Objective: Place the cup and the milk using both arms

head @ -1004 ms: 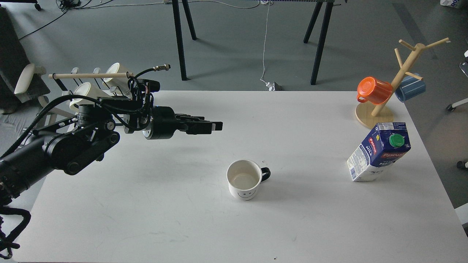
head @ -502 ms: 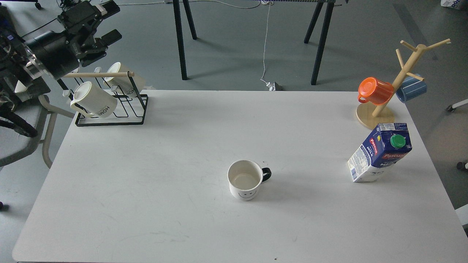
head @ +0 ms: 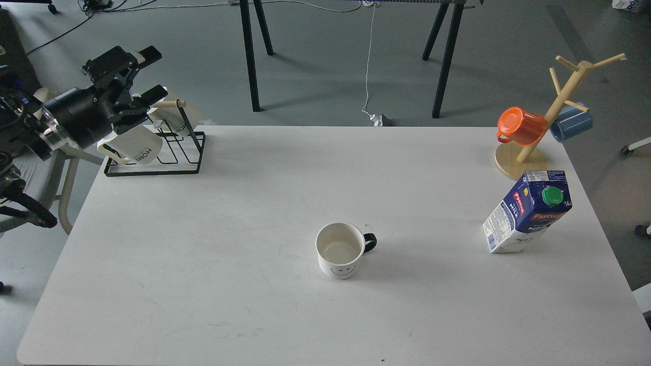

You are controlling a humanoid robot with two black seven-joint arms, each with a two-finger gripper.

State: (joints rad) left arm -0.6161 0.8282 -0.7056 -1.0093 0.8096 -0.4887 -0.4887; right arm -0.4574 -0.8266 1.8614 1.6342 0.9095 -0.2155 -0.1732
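Left pincer [head: 145,73] hangs at the far left corner of the scene, above the black wire rack [head: 189,152] and its white "HOME" mugs [head: 136,145], with its two fingers visibly spread and nothing between them. A second ago that arm reached well out over the counter [head: 203,264], its pincer pointing toward the middle; half a second ago it was pulled far back and high at the left edge; now it has come a little lower and forward again, just over the rack. The right pincer does not show anywhere in the head view.

Neither task thing has shifted across these moments. The cup [head: 339,251] stands upright near the middle of the counter, empty, handle to the right, smiley face toward the camera. The milk [head: 526,211] stands near the right edge, well apart from the cup, just in front of the wooden mug tree [head: 552,117] that carries an orange mug [head: 520,126] and a blue mug [head: 572,122].

I judge that the left arm's swing away from the middle means no grasp is under way: both things are untouched and free-standing, so the task looks to be at its very start or in a reset. The left pincer must cross most of the counter to reach the cup, and the right arm has yet to appear for the milk. The rack just under the pincer is the nearest thing it could clip.
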